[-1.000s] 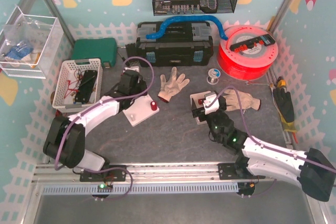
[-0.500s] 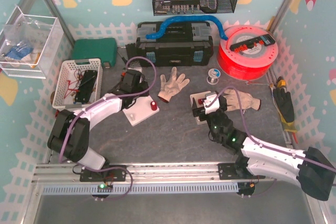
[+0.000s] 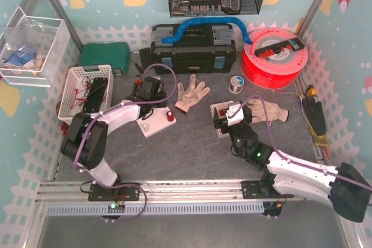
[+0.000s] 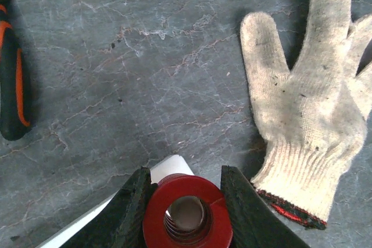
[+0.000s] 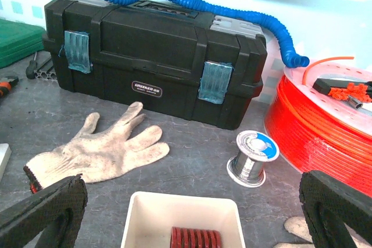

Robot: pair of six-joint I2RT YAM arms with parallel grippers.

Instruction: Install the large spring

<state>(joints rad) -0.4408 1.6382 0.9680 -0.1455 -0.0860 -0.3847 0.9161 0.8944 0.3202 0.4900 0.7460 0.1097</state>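
the grey table (image 3: 192, 149) carries a black toolbox (image 3: 195, 56) at 12 o'clock and a red spool (image 3: 273, 65) at 1 o'clock. a white glove (image 3: 190, 94) lies on the table just short of the toolbox. at 8 o'clock of the glove sits a white plate (image 3: 152, 126), with a red cylinder (image 4: 157, 216) upright on its 3 o'clock corner. the left gripper (image 4: 186, 177) hangs over it, jaws holding a red spring, coils showing in its bore; from above the cylinder looks free of them. at 4 o'clock of the glove a white box (image 5: 180, 197) holds another spring (image 5: 195, 238), lying on its side. the right gripper (image 5: 192, 210) is over that box, jaws spread wide, one to each side of it.
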